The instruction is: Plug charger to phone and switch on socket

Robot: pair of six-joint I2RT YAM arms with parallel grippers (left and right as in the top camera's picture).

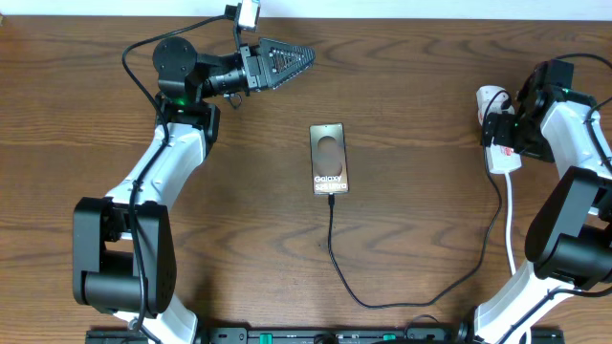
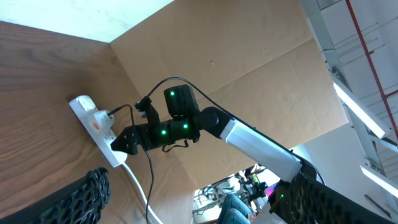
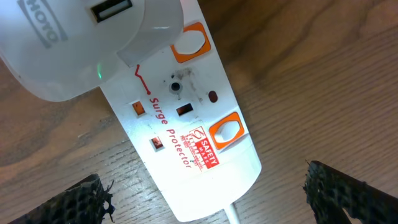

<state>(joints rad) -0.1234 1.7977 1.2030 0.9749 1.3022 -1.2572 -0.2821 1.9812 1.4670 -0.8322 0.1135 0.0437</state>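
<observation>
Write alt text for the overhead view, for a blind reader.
A phone lies face up on the table, a thin black charger curving from its lower end to the white socket at right. The open right tool is over the socket; the open left tool is at upper left.

The left arm [image 1: 161, 170] stretches away from its base, wrist bent sideways, the left gripper [image 1: 304, 55] held level and pointing toward the right arm [image 1: 583, 143] — jaws wide apart. The right arm folds at the elbow, the right gripper [image 1: 505, 129] aimed downward, fingers fully spread.
</observation>
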